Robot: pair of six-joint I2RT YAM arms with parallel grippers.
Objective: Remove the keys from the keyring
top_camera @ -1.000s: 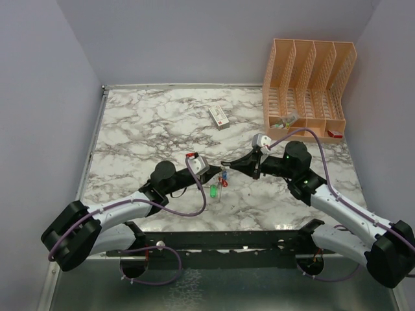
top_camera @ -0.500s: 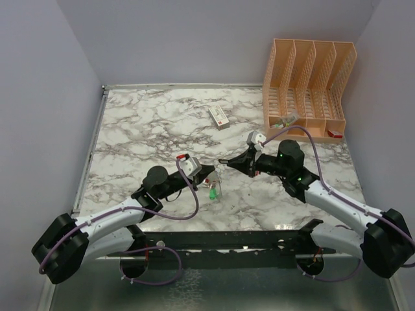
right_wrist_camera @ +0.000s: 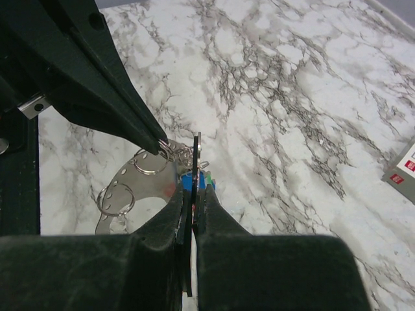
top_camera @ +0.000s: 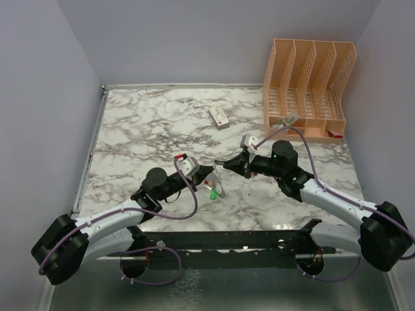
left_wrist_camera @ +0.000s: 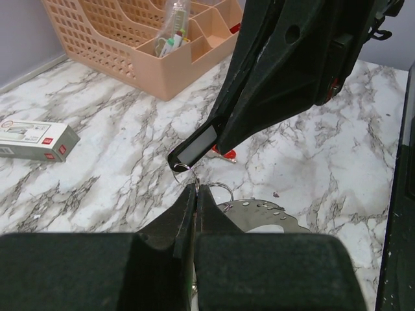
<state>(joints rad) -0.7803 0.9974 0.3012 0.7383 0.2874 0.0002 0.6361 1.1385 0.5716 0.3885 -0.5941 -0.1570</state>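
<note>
In the top view my left gripper (top_camera: 211,176) and right gripper (top_camera: 225,164) meet tip to tip at the table's middle, over a green key (top_camera: 213,193). In the left wrist view the left gripper (left_wrist_camera: 196,188) is shut on a small wire ring of the keyring. The keyring's grey perforated band (left_wrist_camera: 262,217) lies just beyond it. The right gripper (right_wrist_camera: 196,186) is shut on a black key (right_wrist_camera: 197,152) held edge-on. A blue key (right_wrist_camera: 190,182) and a green key (right_wrist_camera: 209,179) hang behind it, beside the band (right_wrist_camera: 133,194) and its loose rings.
A white box with a red mark (top_camera: 219,116) lies farther back on the marble table. A peach desk organiser (top_camera: 308,84) with small items stands at the back right. The table's near edge is beneath both arms.
Both grippers and the key bunch have shifted left. The right gripper is still close to the left one, and the bunch still hangs well above the table.
</note>
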